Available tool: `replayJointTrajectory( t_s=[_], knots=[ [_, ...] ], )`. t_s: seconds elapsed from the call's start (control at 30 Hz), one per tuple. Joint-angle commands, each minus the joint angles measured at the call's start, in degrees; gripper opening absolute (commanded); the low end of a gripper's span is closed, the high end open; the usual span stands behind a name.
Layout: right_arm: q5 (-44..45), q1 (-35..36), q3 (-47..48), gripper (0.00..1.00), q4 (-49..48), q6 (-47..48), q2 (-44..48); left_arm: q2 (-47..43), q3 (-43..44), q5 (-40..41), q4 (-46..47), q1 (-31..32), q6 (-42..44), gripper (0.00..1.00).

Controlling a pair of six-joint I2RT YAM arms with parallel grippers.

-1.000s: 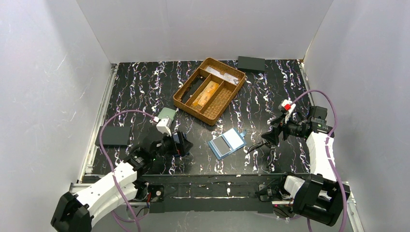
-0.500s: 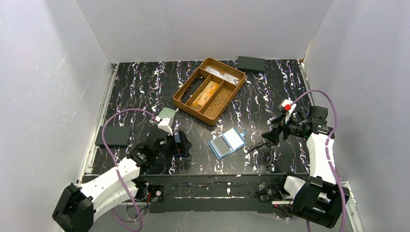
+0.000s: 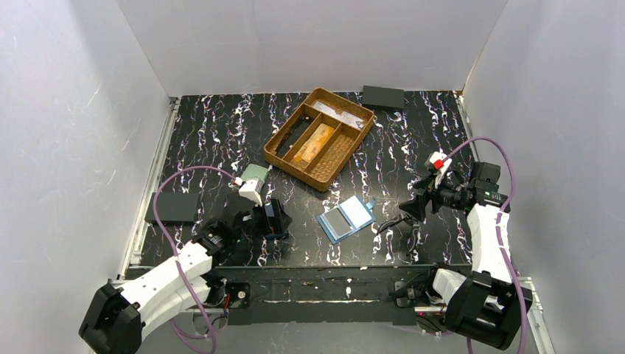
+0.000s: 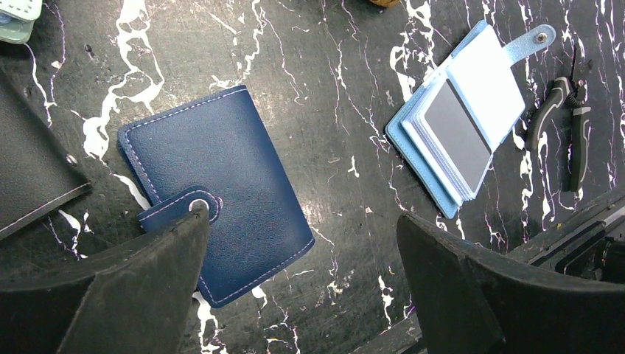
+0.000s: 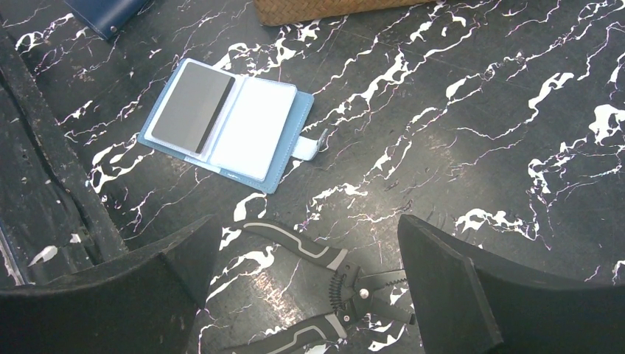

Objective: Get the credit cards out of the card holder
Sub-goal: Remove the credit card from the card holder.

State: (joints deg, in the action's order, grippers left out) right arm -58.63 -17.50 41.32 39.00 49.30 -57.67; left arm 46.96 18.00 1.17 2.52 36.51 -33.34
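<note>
Matt pale-blue leather-look card holder [image 4: 464, 118], smooth stitched navy wallet [image 4: 217, 192], woven wicker tray [image 3: 333, 156], marble-patterned black table [image 5: 479, 96]

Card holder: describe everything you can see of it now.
The card holder is a light steel-blue folding wallet, leather-like, lying open and flat on the black marbled table, towards its near edge. One half shows a grey panel with a dark stripe, the other pale sleeves. Its snap tab sticks out sideways. Nothing touches it; the pliers lie close by, apart.
</note>
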Motion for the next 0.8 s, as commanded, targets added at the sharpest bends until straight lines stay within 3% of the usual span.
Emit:
replayJointTrajectory(
  t_s=[0.0,0.37,0.5,0.57,0.67,0.77],
  knots=[
    [-1.05,0.09,-0.84,0.98,-0.49,-0.05,0.80,-1.21,-0.50,1.64,-0.37,0.12,0.05,0.98],
    [-2.80,0.17,-0.55,0.98,1.13,1.56,0.98,-2.47,-1.26,0.77,0.35,0.14,-0.52,0.98],
    [-4.33,1.27,0.14,0.98,2.86,3.51,0.72,-2.89,0.60,3.56,-5.34,-0.03,-2.46,0.98],
    [-2.18,5.67,1.78,0.98,3.57,2.98,-0.22,-4.55,0.93,-0.70,-3.82,-0.04,-2.28,0.98],
    [8.61,20.99,4.31,0.98,1.28,-2.28,-2.04,-5.58,0.50,-11.13,2.30,0.27,-7.17,0.98],
    [13.85,32.96,5.32,0.98,-2.33,-6.69,-4.35,-3.32,1.81,-13.68,5.39,3.25,-13.61,0.98]
  ],
)
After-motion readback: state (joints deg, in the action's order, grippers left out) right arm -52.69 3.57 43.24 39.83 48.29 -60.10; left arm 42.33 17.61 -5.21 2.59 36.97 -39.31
